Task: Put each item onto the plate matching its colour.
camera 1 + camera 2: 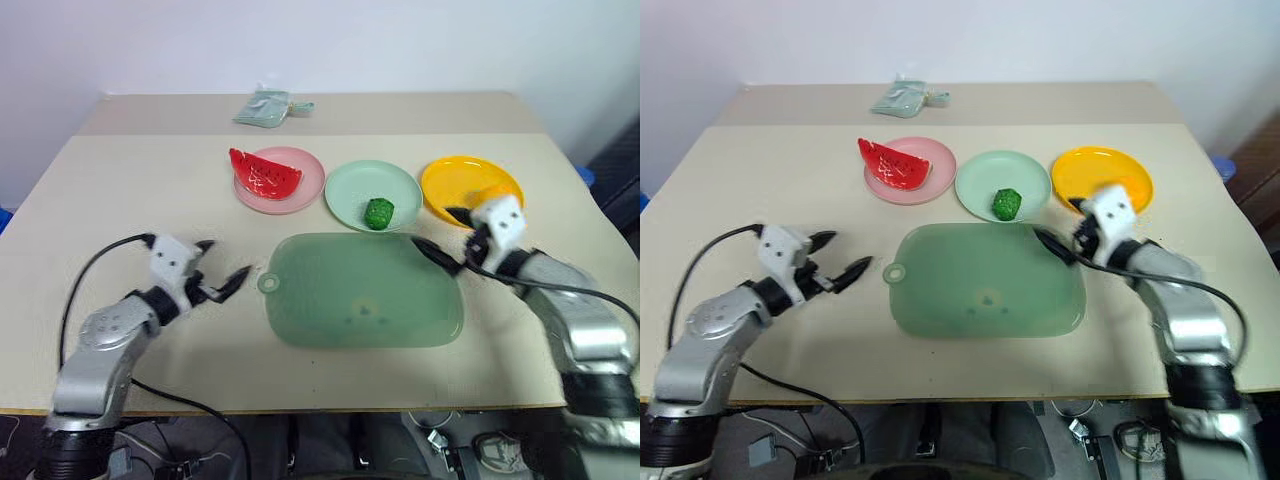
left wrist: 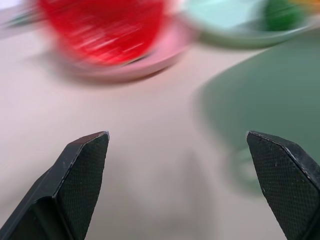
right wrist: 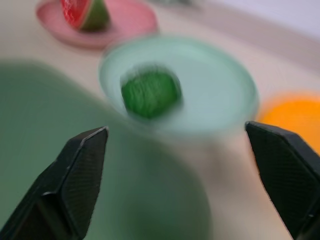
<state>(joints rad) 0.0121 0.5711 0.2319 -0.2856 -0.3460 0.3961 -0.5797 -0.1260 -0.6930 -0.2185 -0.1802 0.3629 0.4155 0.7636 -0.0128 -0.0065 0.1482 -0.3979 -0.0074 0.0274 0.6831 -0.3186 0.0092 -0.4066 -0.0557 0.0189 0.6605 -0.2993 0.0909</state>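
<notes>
No writing can be read on anything; the watermelon wedge (image 1: 265, 172) lies on the pink plate (image 1: 306, 186), upper centre; the dark-green ball (image 1: 378, 212) on the mint plate (image 1: 350, 190); the orange (image 1: 487, 194) on the yellow plate (image 1: 450, 178); left gripper (image 1: 220, 266) and right gripper (image 1: 440, 234) both spread, empty, flanking the green mat (image 1: 362, 291); bare table (image 1: 140, 190) at left.

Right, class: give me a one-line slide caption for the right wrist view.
Open right gripper faces a bumpy dark-green ball on the round mint-green plastic plate.
</notes>
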